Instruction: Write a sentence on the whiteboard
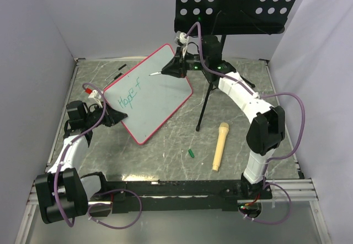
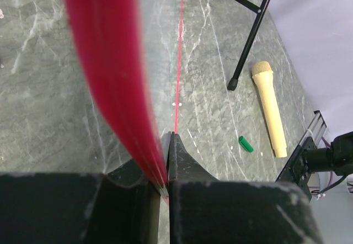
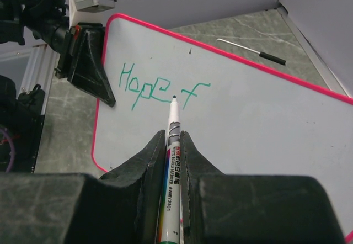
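**Top view:** whiteboard [image 1: 160, 97] sits left of the music stand [image 1: 237, 4]. Its long axis runs diagonally, near-left to far-right, and its near-left end looks lifted off the tabletop [image 1: 165, 169]. The sentence [image 1: 132, 92] runs along that axis and reads only "Hope f". Left claw [image 1: 113, 117] is clenched on the board's near-left edge. Right claw [image 1: 168, 67] is at the board's far corner, clamped on a marker [image 1: 156, 73] whose tip aims near-left over the board. Green cap [image 1: 191, 153] and beige microphone [image 1: 219, 146] lie near-right of the board, and a black pen [image 1: 120, 67] lies behind it.

**Left wrist:** whiteboard [image 2: 110, 62] is seen edge-on as a blurred red frame. Left claw [image 2: 168, 139] is nearly closed, pinching that frame. Microphone [image 2: 269, 109] and cap [image 2: 245, 144] are off to the board's right.

**Right wrist:** right claw [image 3: 172, 136] is fully clenched on the marker [image 3: 172, 144], with the barrel pointing straight ahead at the whiteboard [image 3: 248, 117]. The tip sits between "e" and "f" of the sentence [image 3: 160, 89]; can't tell if it touches. Left claw [image 3: 91, 62] grips the edge beside the "H". The pen [image 3: 253, 51] lies beyond the board.
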